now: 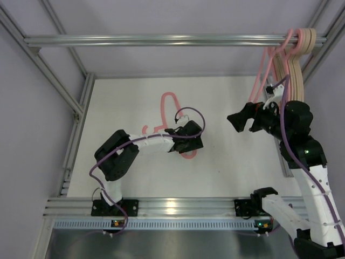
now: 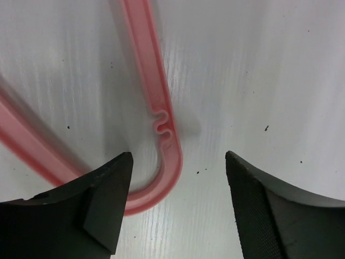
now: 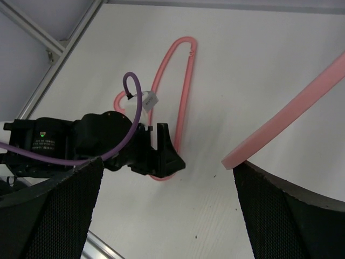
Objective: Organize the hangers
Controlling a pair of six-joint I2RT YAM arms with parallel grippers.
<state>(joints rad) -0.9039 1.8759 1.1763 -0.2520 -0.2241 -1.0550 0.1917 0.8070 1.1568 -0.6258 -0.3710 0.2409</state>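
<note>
White table (image 1: 232, 167) below, metal rail (image 1: 161, 40) across the top, pink and beige hangers (image 1: 291, 59) bunched at its right end. One pink hanger (image 1: 168, 108) lies flat mid-table; left gripper (image 2: 178, 162) straddles its rounded corner, jaws apart. Right gripper (image 1: 239, 121) hovers, spread wide.

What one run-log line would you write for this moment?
left gripper: open over pink hanger end on table | right gripper: open, empty | other hangers: hung on rail
</note>
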